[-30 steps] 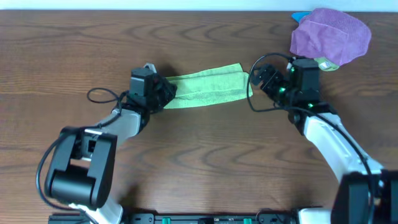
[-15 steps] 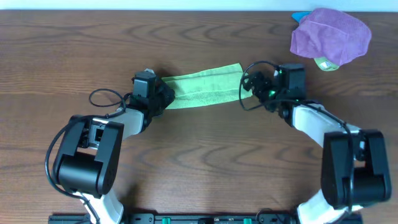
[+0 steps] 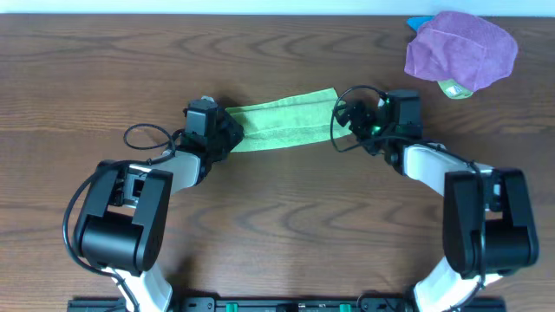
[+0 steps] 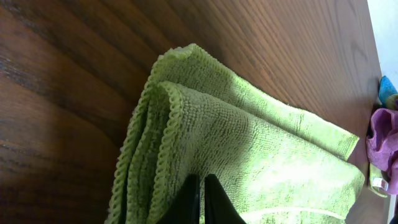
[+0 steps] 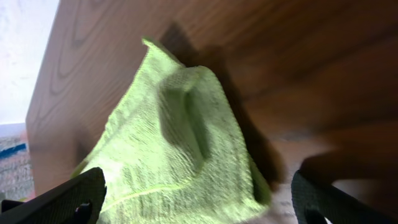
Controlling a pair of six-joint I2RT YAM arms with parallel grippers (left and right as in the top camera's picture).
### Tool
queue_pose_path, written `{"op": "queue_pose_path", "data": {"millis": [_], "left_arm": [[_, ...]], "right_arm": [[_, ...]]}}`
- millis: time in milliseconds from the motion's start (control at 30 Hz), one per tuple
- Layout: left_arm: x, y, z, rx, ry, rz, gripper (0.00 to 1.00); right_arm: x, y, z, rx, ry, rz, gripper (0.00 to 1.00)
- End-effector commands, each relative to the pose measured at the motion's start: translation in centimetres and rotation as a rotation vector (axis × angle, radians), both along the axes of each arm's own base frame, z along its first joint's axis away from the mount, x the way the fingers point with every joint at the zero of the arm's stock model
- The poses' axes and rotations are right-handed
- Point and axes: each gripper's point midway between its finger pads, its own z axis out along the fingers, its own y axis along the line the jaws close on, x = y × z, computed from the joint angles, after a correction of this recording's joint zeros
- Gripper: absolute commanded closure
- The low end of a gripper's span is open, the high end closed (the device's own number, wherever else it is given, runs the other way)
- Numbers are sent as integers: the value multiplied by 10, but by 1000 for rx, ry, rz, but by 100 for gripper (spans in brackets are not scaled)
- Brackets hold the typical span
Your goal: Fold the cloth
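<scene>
A green cloth (image 3: 282, 124) lies folded into a long strip on the wooden table (image 3: 277, 217), slanting up to the right. My left gripper (image 3: 228, 133) is at the strip's left end. In the left wrist view its fingers (image 4: 202, 182) are pressed together on the cloth's top layer (image 4: 261, 143), beside the stacked hemmed edges. My right gripper (image 3: 342, 121) is at the strip's right end. In the right wrist view it is open wide (image 5: 202, 199), with the rumpled cloth end (image 5: 168, 149) lying between its fingers.
A purple cloth (image 3: 460, 48) is heaped at the far right corner over a green-and-white item, with something blue behind it; it also shows at the edge of the left wrist view (image 4: 385, 140). Black cables loop beside both wrists.
My right arm has swung in from the right and lowered its open gripper around the cloth's right end. My left gripper has shifted only slightly at the left end.
</scene>
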Motion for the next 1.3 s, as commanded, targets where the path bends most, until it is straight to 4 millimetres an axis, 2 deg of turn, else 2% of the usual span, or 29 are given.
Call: {"op": "queue_pose_path", "data": {"millis": [0,167,333,400,433,567,667,800,1133,1267], "left_arm": [[5,1,1,11,-7,11,94],[5,1,1,10,-8,11,94],[5,0,1,6,-6,6,94],[5,0,1,5,-6,5,94],[4,-1,1,3,-5,2,94],[3,-4,2,-10,-2,-11,94],[3,-5,2,-15,-1,-16,94],[2,-5,2,-20,-1,-20,94],[4,-8,9,-69,-7,-50,94],[13,8,17,-107,-18,-46,94]], "right_arm": [[-6,15,-21,18,54,18,7],[-4,24,-35,27,56,26,20],[-4,18,-48,-4,69,3,39],[4,16,-43,-23,21,7,51],[11,16,-36,-36,-30,16,61],[27,17,-20,-53,-144,27,83],[31,17,-16,-79,-183,41,99],[30,25,-14,-124,-228,115,99],[27,80,6,-190,-340,329,99],[25,88,23,-252,-361,394,99]]}}
